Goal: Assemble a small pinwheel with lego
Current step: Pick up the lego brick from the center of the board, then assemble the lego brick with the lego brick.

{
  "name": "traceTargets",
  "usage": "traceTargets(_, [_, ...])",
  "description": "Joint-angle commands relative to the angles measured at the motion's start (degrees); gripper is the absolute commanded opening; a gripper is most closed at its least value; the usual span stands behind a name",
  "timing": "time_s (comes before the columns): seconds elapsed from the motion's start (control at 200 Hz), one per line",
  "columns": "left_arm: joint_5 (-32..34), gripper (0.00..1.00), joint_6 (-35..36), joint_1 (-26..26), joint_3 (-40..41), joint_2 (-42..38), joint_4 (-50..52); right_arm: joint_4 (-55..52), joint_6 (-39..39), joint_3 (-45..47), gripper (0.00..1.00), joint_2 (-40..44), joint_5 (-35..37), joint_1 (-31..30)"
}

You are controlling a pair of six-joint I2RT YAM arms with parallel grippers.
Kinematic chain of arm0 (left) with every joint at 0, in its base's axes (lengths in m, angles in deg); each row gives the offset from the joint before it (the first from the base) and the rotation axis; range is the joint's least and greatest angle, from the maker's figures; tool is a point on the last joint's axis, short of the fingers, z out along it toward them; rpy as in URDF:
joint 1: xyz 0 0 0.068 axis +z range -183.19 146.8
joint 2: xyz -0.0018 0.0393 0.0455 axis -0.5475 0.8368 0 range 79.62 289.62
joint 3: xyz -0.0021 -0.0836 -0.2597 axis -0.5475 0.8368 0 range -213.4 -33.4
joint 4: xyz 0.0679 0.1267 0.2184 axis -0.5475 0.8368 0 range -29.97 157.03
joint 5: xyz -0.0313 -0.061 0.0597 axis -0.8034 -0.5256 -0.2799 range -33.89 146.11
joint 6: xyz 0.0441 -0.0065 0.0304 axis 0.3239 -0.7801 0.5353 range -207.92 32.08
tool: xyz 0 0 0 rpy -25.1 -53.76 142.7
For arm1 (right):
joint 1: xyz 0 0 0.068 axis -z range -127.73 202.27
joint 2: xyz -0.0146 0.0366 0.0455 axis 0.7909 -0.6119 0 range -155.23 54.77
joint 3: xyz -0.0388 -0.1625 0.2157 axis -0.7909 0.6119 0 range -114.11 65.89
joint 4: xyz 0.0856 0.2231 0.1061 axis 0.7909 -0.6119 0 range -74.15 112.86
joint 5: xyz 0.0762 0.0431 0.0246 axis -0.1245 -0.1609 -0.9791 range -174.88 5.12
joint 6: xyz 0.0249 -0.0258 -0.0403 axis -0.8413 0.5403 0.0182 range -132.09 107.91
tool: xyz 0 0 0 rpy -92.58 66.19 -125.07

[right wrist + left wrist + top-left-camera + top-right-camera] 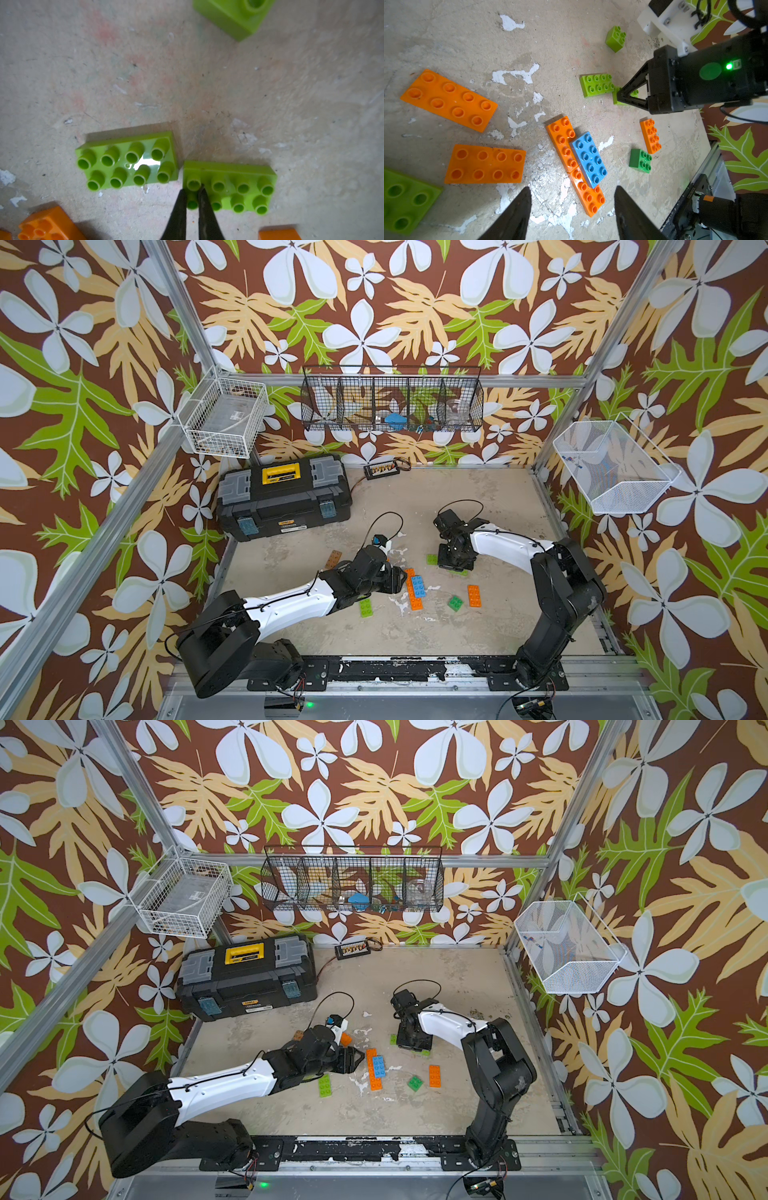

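Observation:
Two orange lego bricks [562,139] lie end to end on the floor with a blue brick [588,160] pressed across their joint, seen in both top views [417,586]. My left gripper [572,188] stands open just short of that row's near end, nothing between its fingers. My right gripper [192,192] is shut on a corner stud of a lime green 2x4 brick [239,187] that rests on the floor. A second lime 2x4 [126,162] lies beside it. In a top view the right gripper [453,568] points straight down.
Loose bricks lie around: an orange 2x4 [474,595], a dark green square [455,602], a lime square [432,559], a lime brick [366,608], a brown brick [333,561] and two orange ones [485,165] under the left wrist. A black toolbox [282,497] stands back left.

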Motion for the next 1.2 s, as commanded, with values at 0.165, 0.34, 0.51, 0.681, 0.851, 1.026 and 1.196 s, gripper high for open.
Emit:
traceTargets(0.165, [-6.2, 0.65, -7.0, 0.1, 4.9, 0.6, -8.7, -4.8, 4.5, 4.2, 0.12, 6.1, -2.1, -0.7])
traceTargets(0.34, [-6.6, 0.66, -8.5, 1.1, 4.5, 1.9, -10.2, -5.4, 6.1, 1.3, 0.12, 7.0, -4.8, -3.9])
traceTargets(0.51, [-7.5, 0.66, -8.8, 3.9, 5.2, 1.5, -10.5, -6.2, 7.0, -4.0, 0.12, 4.2, -6.0, -7.8])
traceTargets(0.681, [-7.1, 0.66, -8.0, 5.2, 5.9, 0.0, -9.0, -5.9, 8.7, -8.9, 0.12, 0.3, -7.7, -9.3])
traceTargets(0.851, [-6.8, 0.66, -8.0, 5.7, 7.0, -1.0, -8.7, -6.2, 10.4, -12.3, 0.12, -2.5, -9.0, -10.1])
traceTargets(1.026, [-6.6, 0.66, -8.1, 5.9, 7.1, -1.1, -8.7, -6.2, 11.3, -14.8, 0.12, -4.4, -10.3, -11.0])
traceTargets(1.196, [-6.7, 0.67, -7.9, 6.0, 7.0, -1.3, -8.5, -6.4, 11.6, -16.3, 0.12, -6.1, -10.6, -11.7])
